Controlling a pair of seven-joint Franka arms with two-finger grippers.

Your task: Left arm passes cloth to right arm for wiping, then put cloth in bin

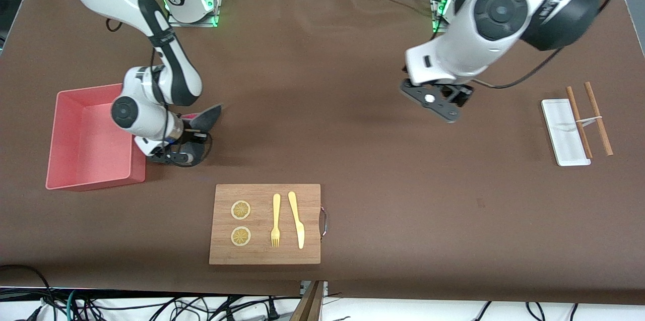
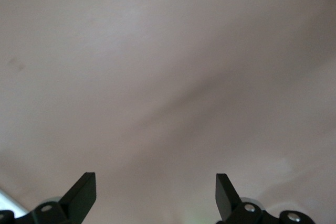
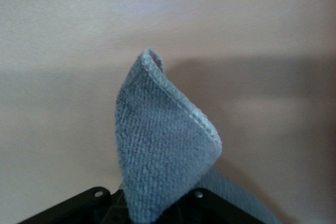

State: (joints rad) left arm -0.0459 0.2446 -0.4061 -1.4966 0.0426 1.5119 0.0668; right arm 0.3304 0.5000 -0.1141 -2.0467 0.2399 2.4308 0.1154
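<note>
Two arms are in view. The right gripper (image 1: pixel 194 132), at middle left of the front view just beside the bin (image 1: pixel 68 170), is clamped on one cloth (image 1: pixel 206 118): a grey, nubby terry fabric folded to a point, with a pale stitched edge (image 3: pixel 163 156) and a pink-red patch showing at the fingers. The left gripper (image 1: pixel 437 102), at upper right of centre over bare brown table (image 1: pixel 352 134), moves quickly with its two blocky black fingers (image 2: pixel 81 195) spread wide and holding nothing. One pink, low-walled rectangular plastic bin. One wooden cutting board (image 1: pixel 265 250) at lower centre carries two lemon slices (image 1: pixel 241 210), one yellow fork (image 1: pixel 275 220) and one yellow knife (image 1: pixel 297 219). At right, one flat white board has two brown wooden legs joined by a white link.
</note>
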